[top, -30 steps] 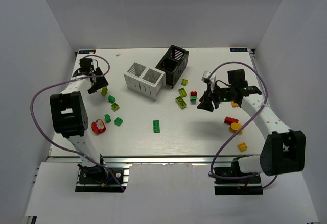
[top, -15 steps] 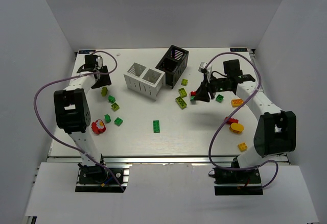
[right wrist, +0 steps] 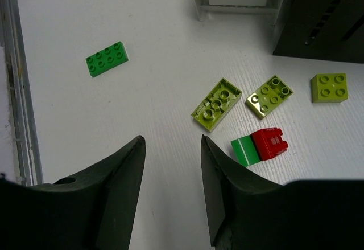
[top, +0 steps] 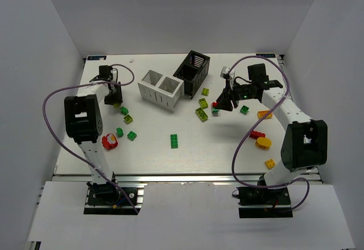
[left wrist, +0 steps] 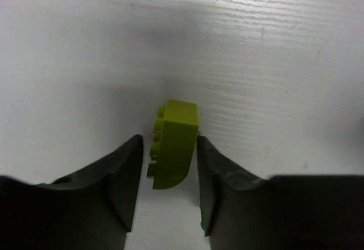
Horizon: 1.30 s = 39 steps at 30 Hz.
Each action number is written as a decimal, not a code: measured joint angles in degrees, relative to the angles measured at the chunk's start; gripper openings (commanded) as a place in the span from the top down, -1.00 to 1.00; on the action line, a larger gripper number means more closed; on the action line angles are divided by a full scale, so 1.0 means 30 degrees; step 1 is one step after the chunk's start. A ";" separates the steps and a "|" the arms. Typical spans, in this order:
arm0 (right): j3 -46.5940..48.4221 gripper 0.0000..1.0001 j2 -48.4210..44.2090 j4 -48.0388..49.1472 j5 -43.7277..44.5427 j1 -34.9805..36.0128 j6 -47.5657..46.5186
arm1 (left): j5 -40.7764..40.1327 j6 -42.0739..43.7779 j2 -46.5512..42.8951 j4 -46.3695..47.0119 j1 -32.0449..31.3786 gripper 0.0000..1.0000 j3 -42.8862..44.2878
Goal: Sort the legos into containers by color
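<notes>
Jaws of the left gripper (left wrist: 169,147) stand narrow, bracketing a lime brick (left wrist: 177,127) that lies on the table (left wrist: 273,45). One finger (left wrist: 219,193) touches it and the other sits just beside its studs, so no firm grip shows. That brick lies left of the white box (top: 161,89), near it. The right gripper (right wrist: 172,144) hovers right of the white box, partly open, holding nothing. A red-and-green brick (right wrist: 259,147) lies just beyond its fingertips. The black box (top: 192,72) stands just beside the white box's right end, farther back. What either box holds cannot be told. More bricks lie loose in front of the white box, among them a green brick (top: 174,140). An orange-yellow brick (top: 269,163) lies well to its right. The table is white and wood-grained, and plain white walls (top: 182,11) enclose it on three sides.
</notes>
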 measured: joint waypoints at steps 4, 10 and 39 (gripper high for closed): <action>0.0117 0.03 0.0000 -0.0015 0.0007 0.0000 -0.0080 | -0.0131 0.0007 0.0459 -0.0087 -0.0029 0.47 0.0321; 0.0299 0.42 0.0036 -0.0087 -0.0015 0.0000 -0.0321 | -0.0189 -0.0903 -0.0342 -0.0117 -0.0087 0.93 0.0095; -0.1253 0.78 -0.1880 0.2732 0.1304 0.0015 0.3402 | 0.5297 -0.9668 -0.4962 0.5413 -0.5013 0.69 -0.0809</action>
